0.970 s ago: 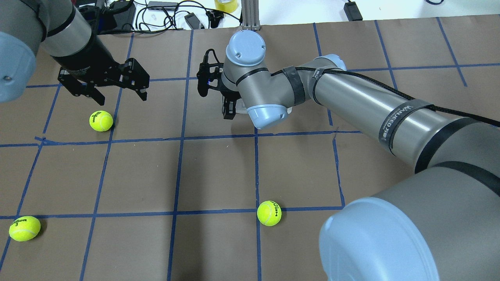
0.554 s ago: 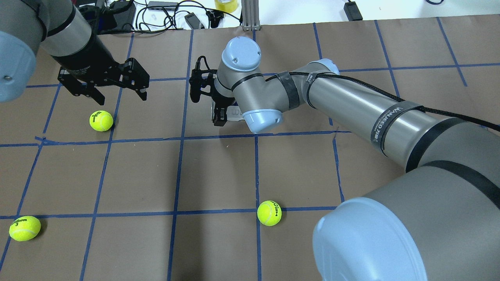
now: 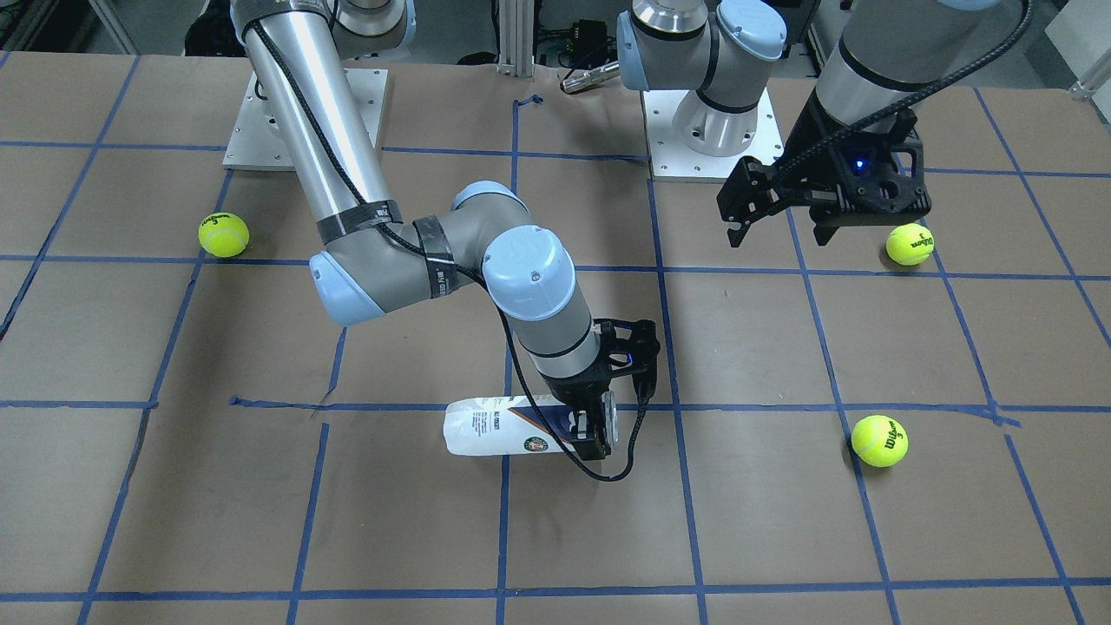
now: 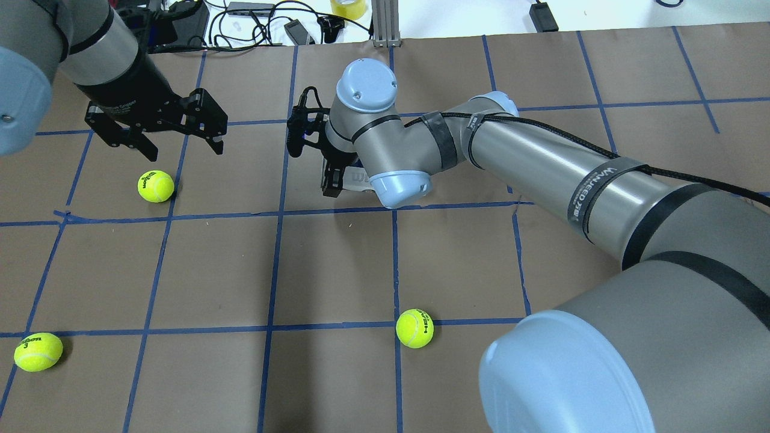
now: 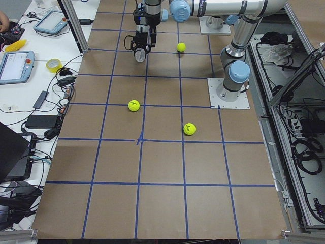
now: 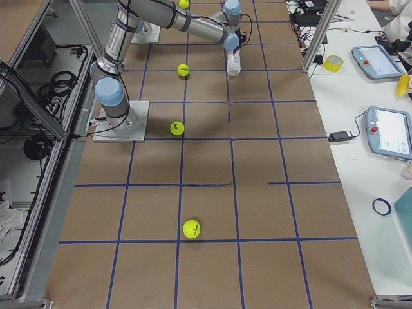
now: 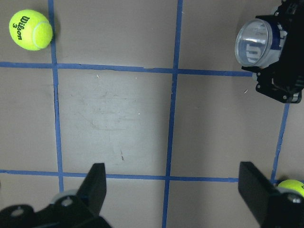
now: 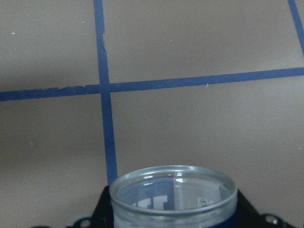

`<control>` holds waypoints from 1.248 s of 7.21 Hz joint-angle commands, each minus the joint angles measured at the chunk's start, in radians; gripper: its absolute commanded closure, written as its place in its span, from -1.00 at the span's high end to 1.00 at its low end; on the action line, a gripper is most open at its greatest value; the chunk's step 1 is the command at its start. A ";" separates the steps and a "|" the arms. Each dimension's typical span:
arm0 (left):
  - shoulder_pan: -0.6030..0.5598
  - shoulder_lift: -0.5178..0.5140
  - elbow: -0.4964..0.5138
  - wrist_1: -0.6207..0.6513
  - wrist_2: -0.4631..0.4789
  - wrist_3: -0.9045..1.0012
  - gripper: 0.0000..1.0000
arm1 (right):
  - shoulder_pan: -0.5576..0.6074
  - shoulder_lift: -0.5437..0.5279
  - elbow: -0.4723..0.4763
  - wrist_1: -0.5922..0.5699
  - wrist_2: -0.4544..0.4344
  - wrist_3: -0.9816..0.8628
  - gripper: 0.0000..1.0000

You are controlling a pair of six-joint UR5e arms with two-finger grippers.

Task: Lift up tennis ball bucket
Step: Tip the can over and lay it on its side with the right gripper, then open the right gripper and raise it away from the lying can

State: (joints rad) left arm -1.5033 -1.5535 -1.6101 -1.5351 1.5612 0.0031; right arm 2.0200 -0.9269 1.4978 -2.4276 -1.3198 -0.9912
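Tennis ball bucket [image 3: 495, 427] lies sideways in the clenched right pincer [image 3: 599, 427], rim end gripped; left pincer [image 4: 186, 153] hangs spread.

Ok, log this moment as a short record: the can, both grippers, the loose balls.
can: clear plastic tennis-ball can, white and navy label, lying horizontal
right gripper: shut on the can near its metal rim end
left gripper: open, empty, above the table near one ball
balls: five yellow-green tennis balls loose on the brown paper table, apart from the can
lifted: yes
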 commanded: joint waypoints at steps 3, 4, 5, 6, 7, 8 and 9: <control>0.002 0.004 -0.002 0.001 0.000 0.000 1.00 | -0.022 -0.015 -0.025 0.106 -0.073 0.008 1.00; 0.002 0.004 -0.004 0.001 0.000 0.000 1.00 | -0.067 -0.080 -0.030 0.222 -0.106 0.008 1.00; 0.002 0.006 -0.004 0.001 0.000 0.000 1.00 | -0.139 -0.149 -0.028 0.299 -0.096 0.008 1.00; 0.002 0.004 -0.004 0.001 0.000 0.000 1.00 | -0.215 -0.205 -0.030 0.347 -0.098 0.008 1.00; 0.002 0.004 -0.005 0.003 0.000 0.000 1.00 | -0.271 -0.277 -0.018 0.458 -0.096 0.025 1.00; 0.000 0.004 -0.005 0.001 0.000 0.005 1.00 | -0.305 -0.343 -0.013 0.608 -0.116 0.168 1.00; 0.003 0.001 -0.005 0.009 -0.007 0.009 1.00 | -0.313 -0.421 -0.016 0.671 -0.124 0.266 1.00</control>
State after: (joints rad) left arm -1.5019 -1.5501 -1.6150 -1.5319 1.5600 0.0072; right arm 1.7353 -1.2535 1.4814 -1.8710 -1.4311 -0.8498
